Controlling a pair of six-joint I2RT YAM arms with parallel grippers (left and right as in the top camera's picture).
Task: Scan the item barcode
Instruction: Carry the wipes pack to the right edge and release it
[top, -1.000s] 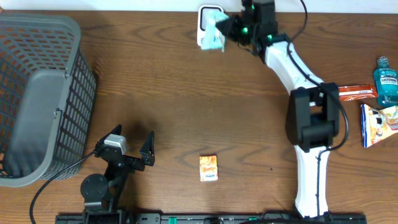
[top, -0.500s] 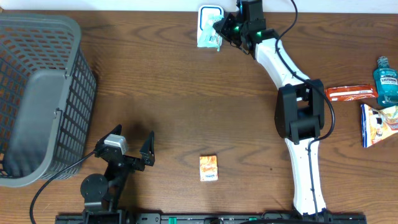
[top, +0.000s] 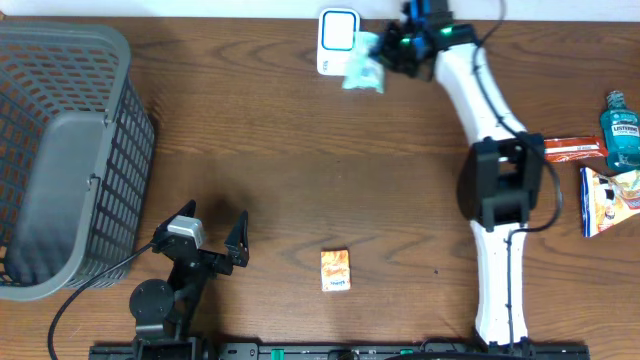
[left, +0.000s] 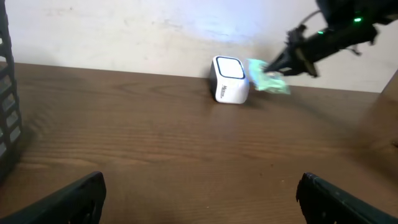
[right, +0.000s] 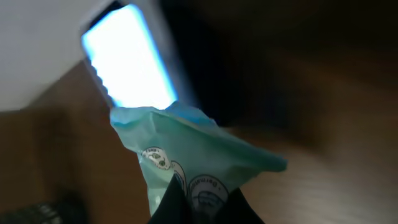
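R claw (top: 392, 50) holding teal packet (top: 362, 73) beside scanner (top: 337, 40) at far edge of surface (top: 300, 150).
Overhead: R claw is pinching shut on packet just right of scanner, prob. to carry it away from the scanner; L claw (top: 213, 222) is sitting wide open, empty. L wrist: packet is hanging above surface. R wrist: scanner face is glowing; packet print too blurry to read.
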